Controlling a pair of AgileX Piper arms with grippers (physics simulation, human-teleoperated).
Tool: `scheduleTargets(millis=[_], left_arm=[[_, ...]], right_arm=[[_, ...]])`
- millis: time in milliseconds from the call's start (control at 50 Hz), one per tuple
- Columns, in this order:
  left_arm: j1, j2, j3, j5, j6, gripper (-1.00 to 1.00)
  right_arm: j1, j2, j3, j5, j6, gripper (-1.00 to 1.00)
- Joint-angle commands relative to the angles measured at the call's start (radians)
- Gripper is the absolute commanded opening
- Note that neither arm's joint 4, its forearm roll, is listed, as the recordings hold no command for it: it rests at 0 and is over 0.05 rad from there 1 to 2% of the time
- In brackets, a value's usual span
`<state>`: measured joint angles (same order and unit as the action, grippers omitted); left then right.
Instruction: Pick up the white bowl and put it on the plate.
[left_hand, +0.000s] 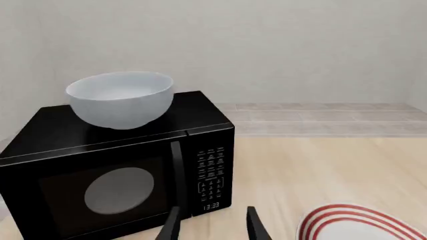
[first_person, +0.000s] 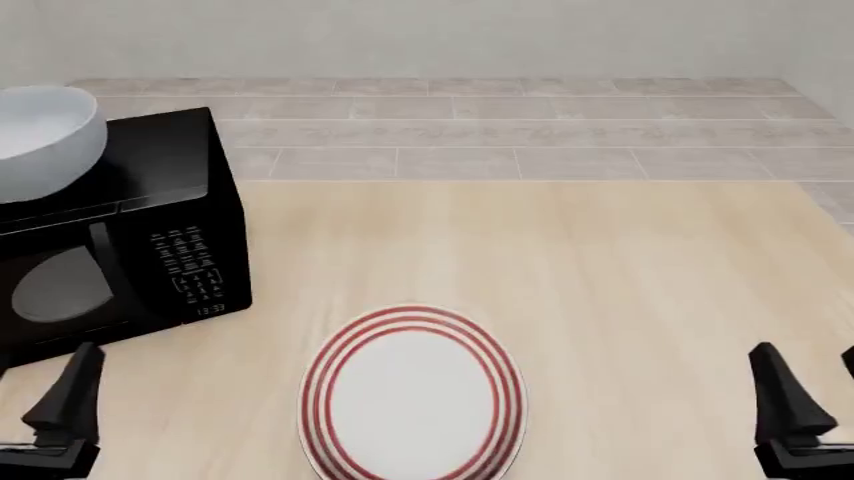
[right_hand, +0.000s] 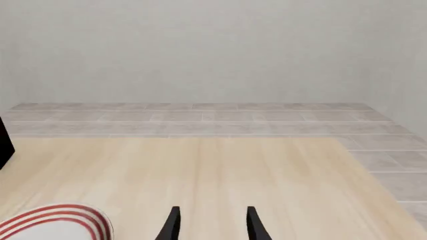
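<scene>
The white bowl (left_hand: 120, 100) stands upright on top of a black microwave (left_hand: 100, 185) at the table's far left; the front view shows the bowl (first_person: 40, 140) in the same spot. The plate (first_person: 411, 395), flat with red rings, lies on the table at the near middle, and its edge (left_hand: 360, 222) shows in the left wrist view. My left gripper (left_hand: 213, 227) is open and holds nothing, low in front of the microwave door, well below and short of the bowl. My right gripper (right_hand: 212, 225) is open over bare table, to the right of the plate (right_hand: 53, 222).
The microwave (first_person: 134, 230) takes up the table's far left corner. The wooden table (first_person: 601, 270) ends at a tiled floor and a plain wall behind. One left finger (first_person: 74, 395) and the right gripper (first_person: 807, 355) show at the near edge.
</scene>
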<state>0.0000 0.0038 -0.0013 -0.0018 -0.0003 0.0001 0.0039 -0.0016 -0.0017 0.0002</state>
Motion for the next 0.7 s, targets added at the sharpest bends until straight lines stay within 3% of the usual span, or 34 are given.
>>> scheduleTargets(millis=[20, 700], left_arm=[[0.0, 0.008, -0.01, 0.002, 0.0, 1.0], [-0.008, 0.026, -0.016, -0.001, -0.01, 1.0]], right_arm=[[0.0, 0.005, -0.003, -0.001, 0.0, 1.0], [0.0, 0.009, -0.003, -0.005, 0.0, 1.0]])
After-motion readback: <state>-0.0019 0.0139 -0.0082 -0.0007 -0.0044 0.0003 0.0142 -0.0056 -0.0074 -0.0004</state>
